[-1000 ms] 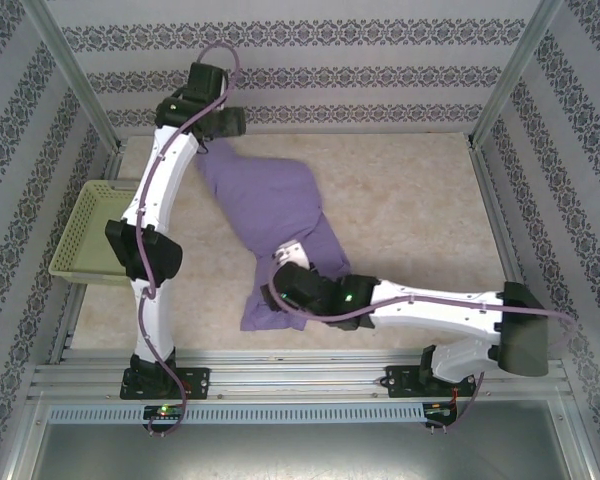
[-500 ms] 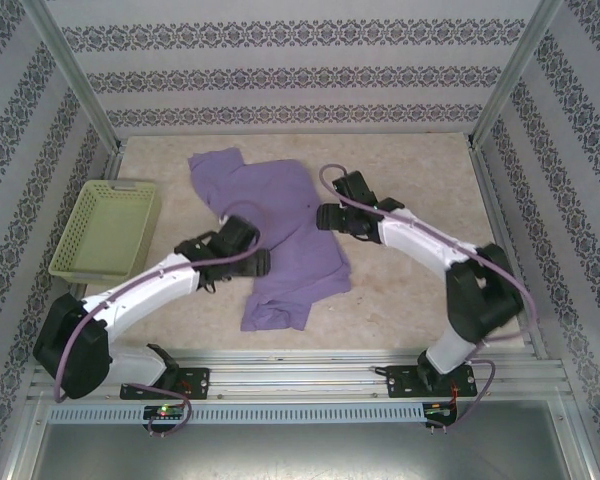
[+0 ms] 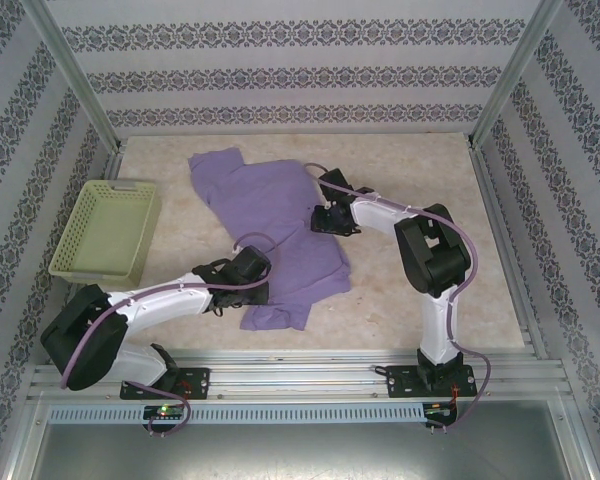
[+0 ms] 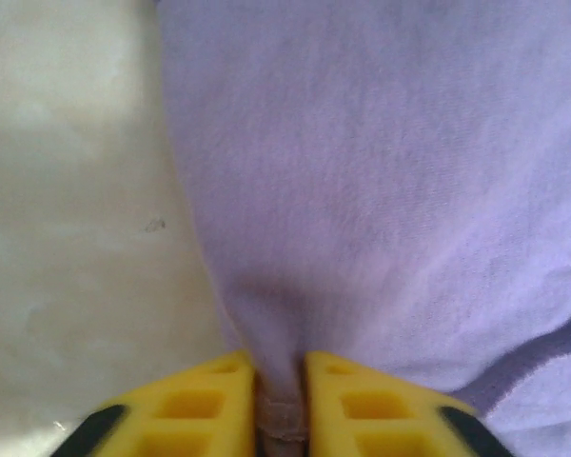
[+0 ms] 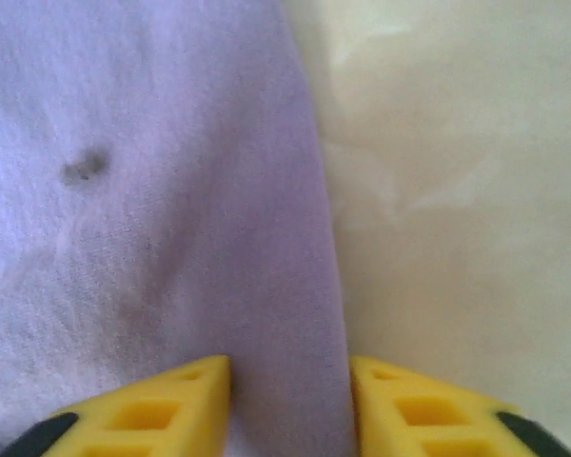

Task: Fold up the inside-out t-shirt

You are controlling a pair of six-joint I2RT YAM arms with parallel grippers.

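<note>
Top external view first: the table (image 3: 420, 290) is a pale beige marbled surface, boxed in by striped patterned walls (image 3: 280, 60) on three sides with metal posts (image 3: 70, 75) in the corners and an aluminium rail (image 3: 300, 375) along the near edge. A yellow-green basket (image 3: 100, 235) sits at the left edge, well apart from the cloth.

The inside-out t-shirt (image 3: 270, 210) lies flat-ish and rumpled, left of centre, running from the far left down toward the near edge. Plain lavender side up, no lettering visible.

The left gripper (image 3: 248, 270) is down on the shirt's near left edge. In the left wrist view its yellow fingers (image 4: 219, 400) are pinched tight on a ridge of purple fabric (image 4: 381, 190), bare table (image 4: 67, 238) to the left.

The right gripper (image 3: 325, 215) is at the shirt's right edge. In the right wrist view its fingers (image 5: 162, 409) stand a bit apart with the shirt's edge (image 5: 143, 238) lying between them, and honestly I can't tell if it's actually clamping. There's a small dark smudge (image 5: 84, 167) on the cloth.

Loads of open table to the right and at the far side.
</note>
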